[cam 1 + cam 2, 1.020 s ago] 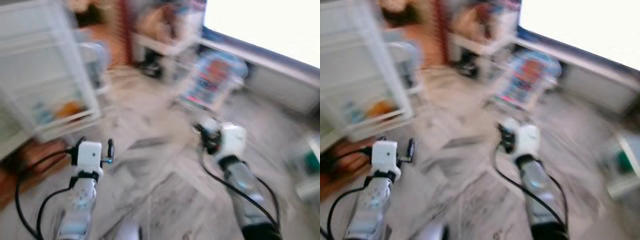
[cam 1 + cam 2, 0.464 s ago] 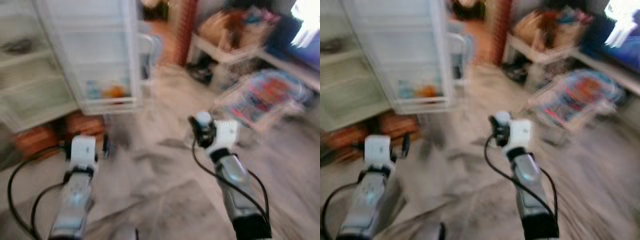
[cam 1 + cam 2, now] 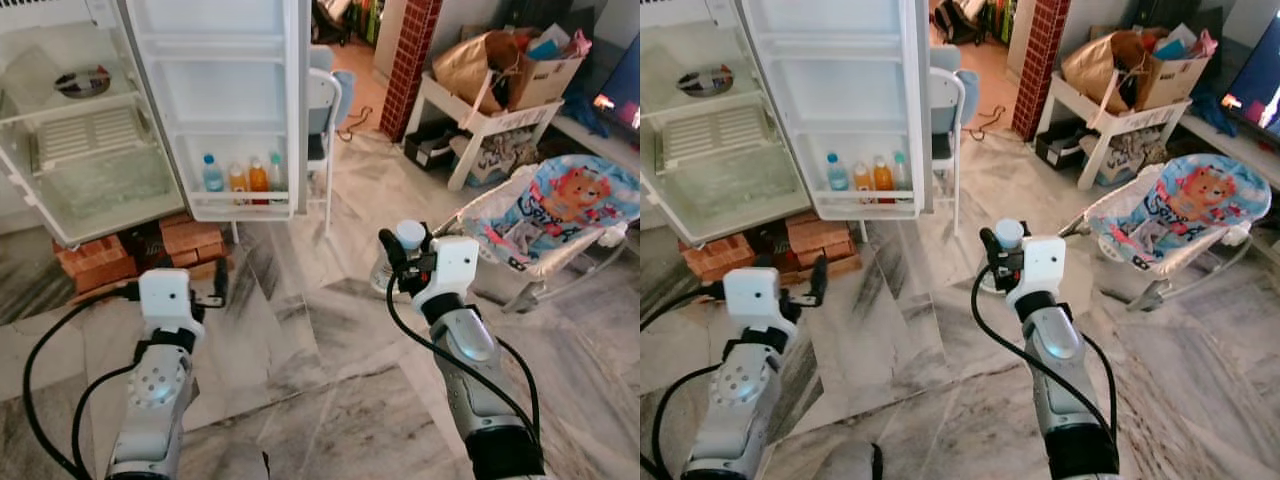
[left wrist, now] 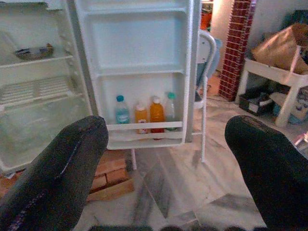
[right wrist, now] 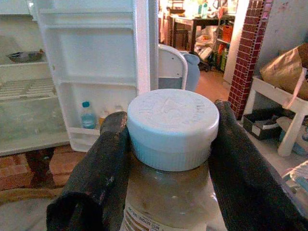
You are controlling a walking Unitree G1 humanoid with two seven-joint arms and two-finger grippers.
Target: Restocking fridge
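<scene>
The white fridge (image 3: 100,150) stands open ahead on the left, raised on red bricks (image 3: 95,262). Its open door (image 3: 230,90) carries several small drink bottles (image 3: 245,178) on the lowest rack. A dark dish (image 3: 82,80) lies on an upper fridge shelf. My right gripper (image 3: 405,255) is shut on a clear jar (image 5: 168,197) with a pale blue cap (image 5: 172,126), held upright over the marble floor, well short of the fridge. My left gripper (image 4: 163,159) is open and holds nothing; it points at the door rack from a distance.
A white chair (image 3: 325,105) stands just right of the fridge door. A colourful baby bouncer (image 3: 560,205) sits on the floor at the right. Behind it are a white table (image 3: 480,120) with a paper bag and a box, and a brick pillar (image 3: 410,50).
The camera has swung left and the blur has cleared, so the open fridge now lies ahead. Both arms have moved a little, the right still holding the jar.
</scene>
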